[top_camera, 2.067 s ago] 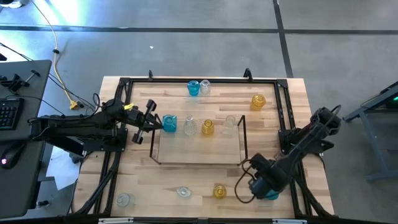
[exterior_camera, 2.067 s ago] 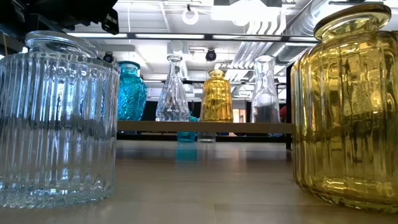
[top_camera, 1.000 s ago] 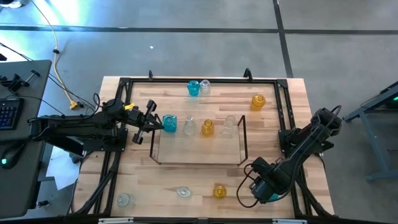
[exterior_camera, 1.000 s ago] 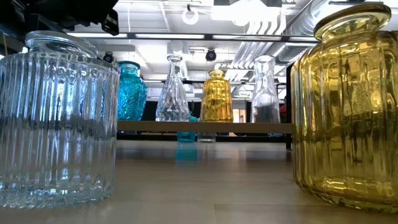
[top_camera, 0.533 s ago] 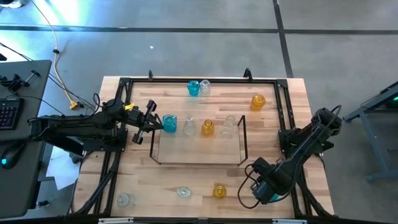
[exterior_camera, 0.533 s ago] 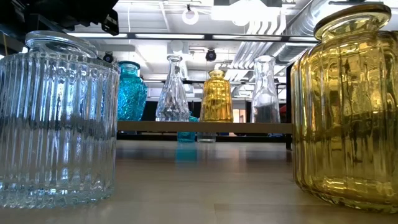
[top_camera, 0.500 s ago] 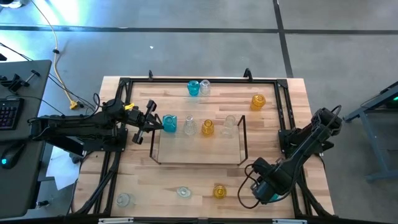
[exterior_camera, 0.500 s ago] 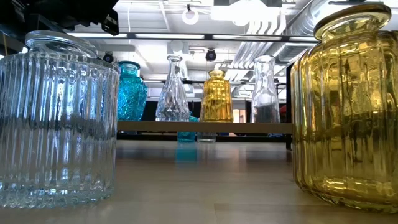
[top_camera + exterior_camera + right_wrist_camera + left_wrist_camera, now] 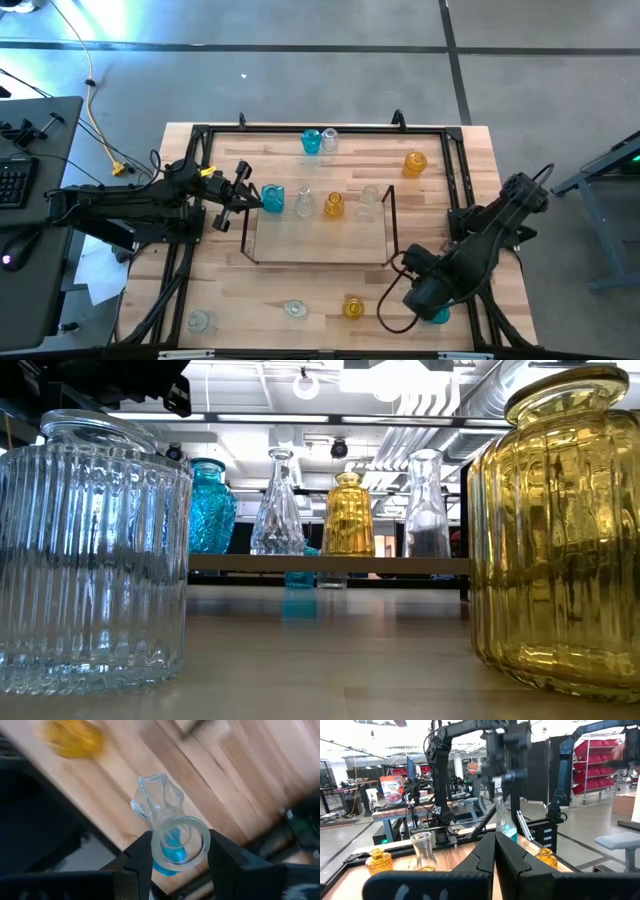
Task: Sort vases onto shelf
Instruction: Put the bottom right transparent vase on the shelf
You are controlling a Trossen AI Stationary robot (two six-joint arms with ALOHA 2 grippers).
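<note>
The right gripper (image 9: pixel 175 851) pinches a clear vase (image 9: pixel 170 840) by its neck over the table's near right corner, so the pick looks done and carrying it upright to the shelf (image 9: pixel 320 238) comes next, while the left gripper (image 9: pixel 495 851) waits pressed together beside that shelf.

no readable text, labels, brands or numbers anywhere; a poster in the room behind is too small to read.
</note>
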